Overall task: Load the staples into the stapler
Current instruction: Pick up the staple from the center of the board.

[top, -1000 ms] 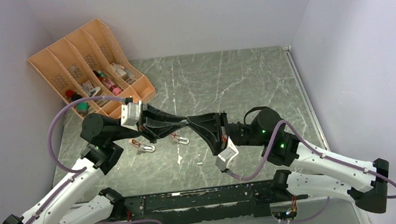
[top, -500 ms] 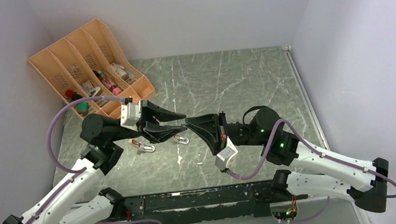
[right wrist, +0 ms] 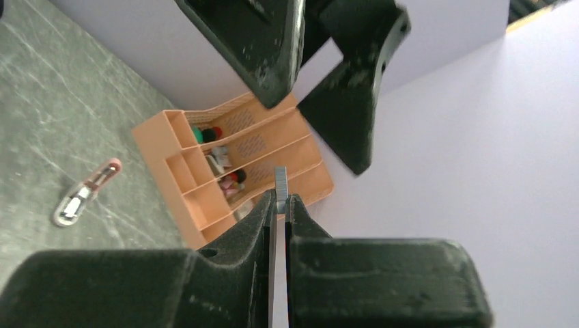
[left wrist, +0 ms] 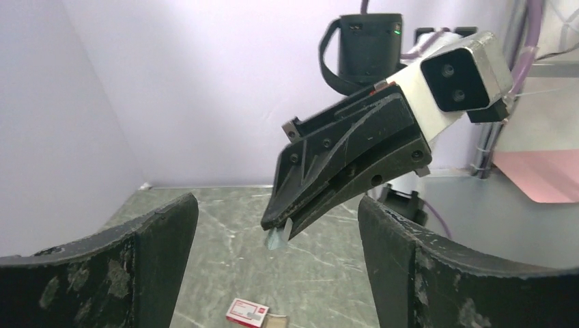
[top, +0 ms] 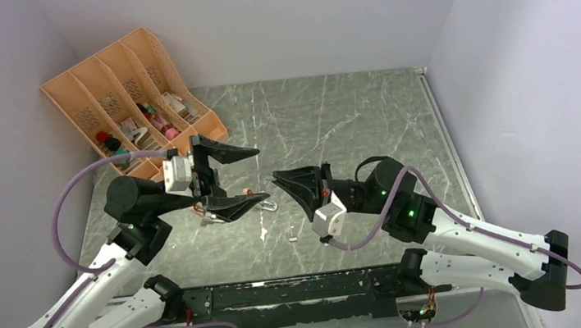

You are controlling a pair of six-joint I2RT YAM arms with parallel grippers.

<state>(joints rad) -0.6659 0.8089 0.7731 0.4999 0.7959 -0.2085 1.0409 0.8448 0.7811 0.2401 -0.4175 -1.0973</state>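
At the right gripper [right wrist: 281,203], jaws are being kept clamped on a staple strip [right wrist: 280,179], its end poking past the tips, above mid-table [top: 348,116]. The left gripper [top: 263,175] is being held wide apart, empty, facing it from the left. The staple box [left wrist: 247,314] is lying on the table below. A pink stapler [right wrist: 87,193] is lying left, near the orange organizer [top: 74,106].

The left end effector [top: 263,174] gapes wide, facing the pinched right end effector [top: 276,179] just beside it.
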